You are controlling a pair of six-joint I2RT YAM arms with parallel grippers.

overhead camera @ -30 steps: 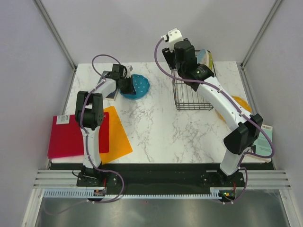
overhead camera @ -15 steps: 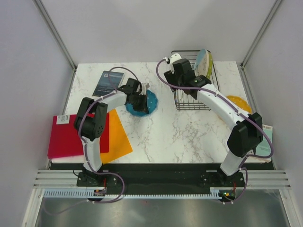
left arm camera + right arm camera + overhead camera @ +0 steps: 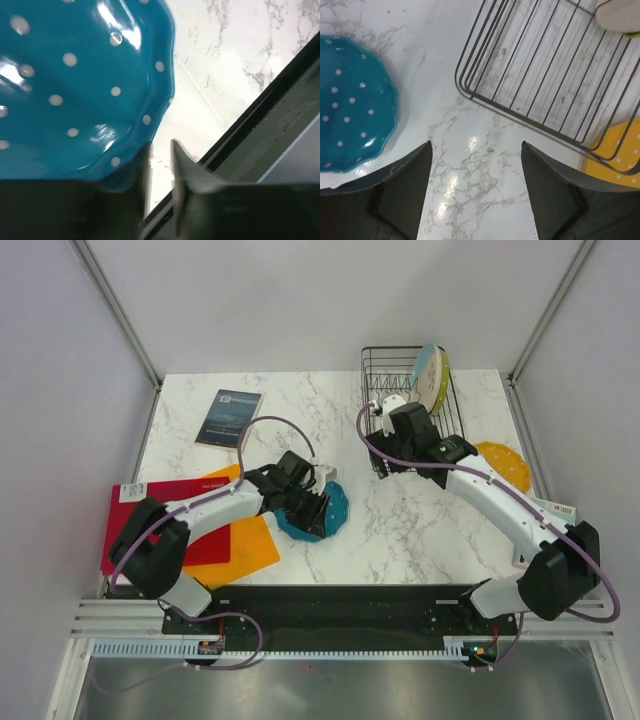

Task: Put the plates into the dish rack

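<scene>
The teal plate [image 3: 328, 510] with white dots lies flat on the table near the front centre. My left gripper [image 3: 312, 508] is at its front rim. In the left wrist view the teal plate [image 3: 75, 85] ends against the left finger, and the left gripper [image 3: 161, 146] has a narrow gap showing only marble. The dish rack [image 3: 410, 410] stands at the back right with a cream plate [image 3: 428, 375] and a lime-green plate [image 3: 444, 380] upright in it. An orange plate [image 3: 503, 465] lies right of the rack. My right gripper [image 3: 476, 145] hangs open and empty over bare marble between the teal plate [image 3: 350, 100] and the dish rack [image 3: 545, 75].
An orange sheet [image 3: 250, 538] and a red sheet [image 3: 150, 525] lie at the front left. A dark booklet [image 3: 228, 418] lies at the back left. The table's black front rail [image 3: 250, 120] runs close behind the left fingers. White cards [image 3: 552, 510] lie at the right edge.
The left arm has pulled the teal plate from the back left to the front centre, and its jaws have parted slightly. The right gripper has come off the rack and lowered in front of it.
</scene>
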